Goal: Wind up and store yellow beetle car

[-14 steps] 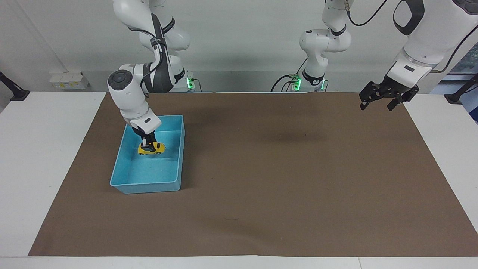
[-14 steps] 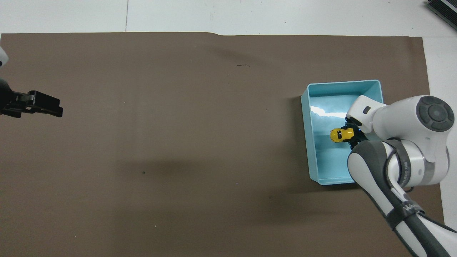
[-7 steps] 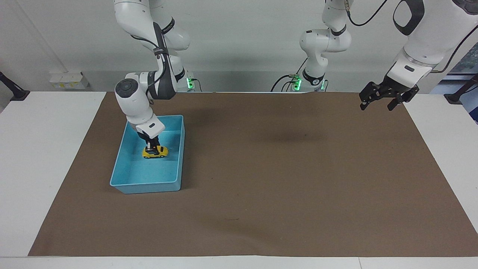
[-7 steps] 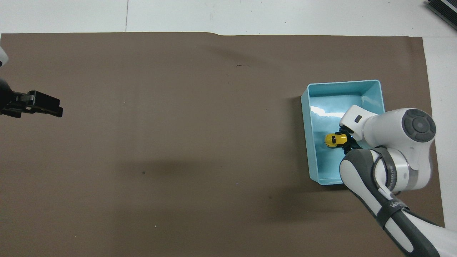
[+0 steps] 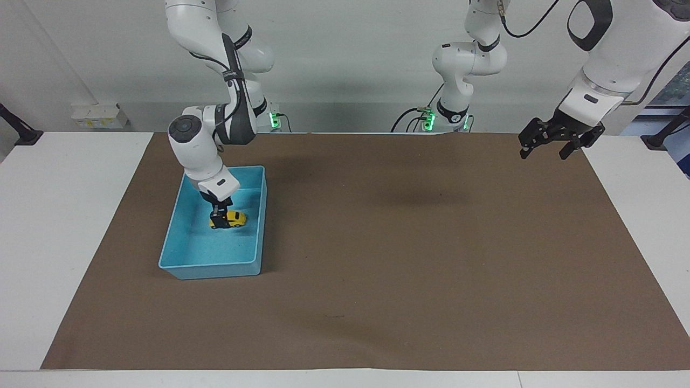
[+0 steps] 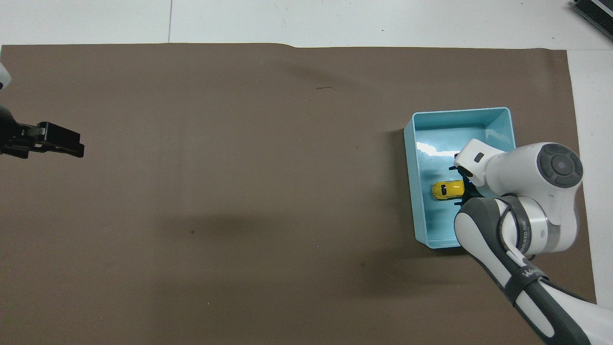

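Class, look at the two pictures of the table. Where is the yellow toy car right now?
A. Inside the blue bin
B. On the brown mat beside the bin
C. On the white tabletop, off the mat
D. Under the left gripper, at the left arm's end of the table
A: the yellow toy car sits within the walls of the blue bin, with the right gripper down at it.

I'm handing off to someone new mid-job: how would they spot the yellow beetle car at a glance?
Find the blue bin on the brown mat, toward the right arm's end of the table. The yellow beetle car sits inside it, under the right gripper. It is the only thing in the bin: tiny, rounded, bright yellow.
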You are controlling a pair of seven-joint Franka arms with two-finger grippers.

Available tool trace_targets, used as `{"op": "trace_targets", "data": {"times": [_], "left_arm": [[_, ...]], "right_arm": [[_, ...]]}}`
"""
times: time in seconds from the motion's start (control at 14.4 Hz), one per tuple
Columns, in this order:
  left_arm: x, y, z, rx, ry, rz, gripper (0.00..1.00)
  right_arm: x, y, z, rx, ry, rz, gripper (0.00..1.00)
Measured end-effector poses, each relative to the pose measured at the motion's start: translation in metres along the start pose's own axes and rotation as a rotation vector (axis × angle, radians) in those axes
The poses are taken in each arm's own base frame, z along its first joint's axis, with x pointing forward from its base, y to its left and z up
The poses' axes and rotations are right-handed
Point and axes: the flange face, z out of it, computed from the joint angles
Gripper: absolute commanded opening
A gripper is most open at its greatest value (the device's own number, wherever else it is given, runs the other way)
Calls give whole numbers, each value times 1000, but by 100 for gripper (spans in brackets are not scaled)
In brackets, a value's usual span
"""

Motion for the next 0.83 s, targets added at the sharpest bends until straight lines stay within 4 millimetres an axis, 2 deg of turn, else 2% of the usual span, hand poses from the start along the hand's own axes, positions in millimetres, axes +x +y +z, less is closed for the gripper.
{"op": "trace_targets", "data": {"times": [0.21,0.42,0.56,0.83], "left_arm": [[0,0,0,0,0,0,100],[0,0,0,0,0,0,100],[0,0,0,0,0,0,100],[0,0,0,0,0,0,100]], "right_arm": [[6,14,-34,25,-3,98,100],[23,31,-88,33,-7,241,100],[27,40,-124,19,-8,345,100],[27,48,-169,-23,0,529,100]]}}
